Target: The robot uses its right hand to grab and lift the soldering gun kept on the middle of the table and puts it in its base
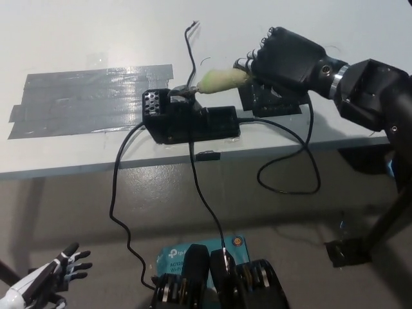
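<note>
1. Right robot hand point(286, 59): black, above the worktop's point(77, 38) right part, fingers closed around the rear of the gun point(222, 80)
2. Gun: pale yellow-green grip, held nearly level, metal tip pointing left and reaching the top of the base point(190, 120)
3. Base: black box near the worktop's front edge, cables point(119, 193) hanging over that edge
4. Grey tape point(90, 100): wide patch on the worktop, left of the base
5. Left robot hand point(45, 278): white, low at lower left, fingers spread, empty

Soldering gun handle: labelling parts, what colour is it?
Pale yellow-green, in the head view: the handle held by the right hand.
</note>
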Robot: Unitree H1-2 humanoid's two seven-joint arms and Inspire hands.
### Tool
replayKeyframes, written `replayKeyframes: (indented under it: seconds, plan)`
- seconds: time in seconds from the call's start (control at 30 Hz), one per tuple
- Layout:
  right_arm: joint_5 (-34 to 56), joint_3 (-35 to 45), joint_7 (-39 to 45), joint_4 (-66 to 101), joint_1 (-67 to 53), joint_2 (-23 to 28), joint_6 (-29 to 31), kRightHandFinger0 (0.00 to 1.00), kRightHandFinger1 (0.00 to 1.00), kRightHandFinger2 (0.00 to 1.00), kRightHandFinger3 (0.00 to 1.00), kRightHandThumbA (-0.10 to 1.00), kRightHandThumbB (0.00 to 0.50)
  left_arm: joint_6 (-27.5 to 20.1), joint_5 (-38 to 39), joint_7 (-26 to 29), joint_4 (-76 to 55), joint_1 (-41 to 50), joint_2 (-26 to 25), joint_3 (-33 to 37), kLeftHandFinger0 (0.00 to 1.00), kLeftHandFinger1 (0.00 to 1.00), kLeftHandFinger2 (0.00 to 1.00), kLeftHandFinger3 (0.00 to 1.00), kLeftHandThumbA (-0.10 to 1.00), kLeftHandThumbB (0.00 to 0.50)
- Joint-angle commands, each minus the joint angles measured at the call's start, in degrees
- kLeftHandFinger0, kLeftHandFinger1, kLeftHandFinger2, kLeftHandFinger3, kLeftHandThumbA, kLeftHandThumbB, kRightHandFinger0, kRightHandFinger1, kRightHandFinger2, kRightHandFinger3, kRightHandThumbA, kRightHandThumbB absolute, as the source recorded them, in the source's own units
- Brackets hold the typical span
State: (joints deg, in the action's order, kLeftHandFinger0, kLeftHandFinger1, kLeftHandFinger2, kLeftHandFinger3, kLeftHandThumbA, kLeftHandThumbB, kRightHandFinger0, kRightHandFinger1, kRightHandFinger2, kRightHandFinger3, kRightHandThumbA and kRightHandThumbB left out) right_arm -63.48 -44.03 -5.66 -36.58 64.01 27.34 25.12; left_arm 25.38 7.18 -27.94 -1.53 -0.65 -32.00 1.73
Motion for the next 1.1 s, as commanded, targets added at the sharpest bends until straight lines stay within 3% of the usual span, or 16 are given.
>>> replayKeyframes:
  seconds: [0.0, 0.1, 0.2, 0.37, 0.4, 0.43, 0.5, 0.53, 0.6, 0.67, 0.7, 0.77, 0.83, 0.93, 1.0, 1.07]
  plan:
    - [-1.6, -3.3, -4.9, -2.1, 3.9, 2.3, 1.8, 0.0, 0.0, 0.0, 0.43, 0.04, 0.283, -0.7, -0.9, 0.0, -1.5, -0.8, -1.5, 0.3, 0.95, 0.97, 1.0, 1.0, 1.0, 0.388]
    - [-1.5, -4.7, -6.2, -4.3, 3.5, 2.1, 1.8, 0.0, 0.0, 0.0, 0.47, 0.05, 0.274, -0.3, -0.1, -0.6, -1.2, -1.5, -1.3, 0.2, 0.93, 0.97, 1.0, 1.0, 1.0, 0.361]
    - [-2.5, -4.7, -6.4, -4.7, 3.2, 2.0, 1.8, 0.0, 0.0, 0.0, 0.48, 0.03, 0.243, 0.1, 0.4, -0.7, -1.1, -1.6, -1.3, 0.1, 0.95, 0.98, 1.0, 1.0, 1.0, 0.377]
    - [-4.0, -4.4, -8.9, -5.9, 2.9, 2.3, 1.8, 0.0, 0.0, 0.0, 0.37, 0.05, 0.193, 0.1, -0.7, -0.4, -1.4, -1.7, -1.4, 0.8, 0.94, 0.97, 1.0, 1.0, 1.0, 0.389]
    - [-2.9, -3.9, -7.5, -5.9, 3.0, 2.2, 1.8, 0.0, 0.0, 0.0, 0.38, 0.06, 0.128, 0.5, -0.4, -0.4, -1.4, -1.7, -1.3, 0.7, 0.94, 0.98, 1.0, 1.0, 1.0, 0.382]
    - [-1.5, -3.3, -5.6, -6.0, 3.0, 1.9, 1.8, 0.0, 0.0, 0.0, 0.4, 0.08, 0.106, 0.7, -0.2, -0.4, -1.4, -1.8, -1.3, 0.6, 0.95, 0.98, 1.0, 1.0, 1.0, 0.383]
    - [-3.1, -3.4, -6.1, -5.8, 4.0, 1.1, 0.5, 0.0, 0.0, 0.0, 0.46, 0.1, 0.176, 0.0, -0.4, -0.1, -1.1, -1.7, -1.0, 0.5, 0.95, 0.98, 1.0, 1.0, 1.0, 0.387]
    - [-3.1, -3.4, -6.1, -5.8, 4.0, 1.1, 0.5, 0.0, 0.0, 0.0, 0.46, 0.1, 0.176, 0.0, -0.3, -0.1, -1.1, -1.7, -1.0, 0.5, 0.95, 0.98, 1.0, 1.0, 1.0, 0.387]
    - [-2.8, -3.2, -4.6, -5.2, 4.9, 0.3, 0.2, 0.0, 0.0, 0.0, 0.51, 0.05, 0.239, -0.1, -0.8, -0.1, -1.2, -1.7, -1.3, 0.8, 0.97, 1.0, 1.0, 1.0, 1.0, 0.386]
    - [-4.0, -3.8, -6.2, -5.7, 5.8, -0.2, 0.6, 0.0, 0.0, 0.0, 0.53, 0.0, 0.222, -0.3, -0.4, -0.3, -0.6, -1.8, -1.1, 0.6, 0.98, 1.0, 1.0, 1.0, 1.0, 0.393]
    - [-3.2, -3.1, -5.9, -5.2, 6.1, -0.3, 0.8, 0.0, 0.0, 0.0, 0.5, 0.03, 0.144, 0.9, -0.7, 0.3, -0.9, -2.1, -0.8, 0.7, 0.99, 1.0, 1.0, 1.0, 1.0, 0.381]
    - [-3.2, -3.9, -8.0, -6.4, 7.3, -1.0, 1.7, 0.0, 0.0, 0.0, 0.48, -0.09, 0.197, 0.8, -0.4, 0.0, -1.0, -2.1, -0.7, 0.7, 1.0, 1.0, 1.0, 1.0, 1.0, 0.376]
    - [-1.0, -3.0, -5.8, -7.3, 8.2, -2.4, 1.8, 0.0, 0.0, 0.08, 0.48, -0.08, 0.227, 0.6, -0.7, 0.0, -1.2, -2.2, -0.8, 0.9, 1.0, 1.0, 1.0, 1.0, 1.0, 0.362]
    - [-0.6, -5.2, -7.7, -7.6, 9.3, -2.5, 1.8, 0.0, 0.0, 0.0, 0.43, -0.1, 0.295, 0.5, -0.5, -0.1, -1.2, -2.3, -0.7, 1.0, 1.0, 1.0, 1.0, 1.0, 1.0, 0.354]
    - [-2.8, -9.7, -9.9, -7.4, 9.9, -2.0, 1.8, 0.0, 0.0, 0.0, 0.39, -0.06, 0.236, 0.0, -1.3, -0.3, -1.4, -2.5, -0.9, 1.7, 1.0, 1.0, 1.0, 1.0, 1.0, 0.37]
    - [-2.0, -11.0, -10.1, -7.8, 9.5, -1.7, 1.8, 0.0, 0.0, 0.0, 0.41, -0.06, 0.235, 0.0, -1.1, -0.1, -1.2, -2.7, -0.6, 1.6, 0.99, 0.99, 1.0, 1.0, 1.0, 0.392]
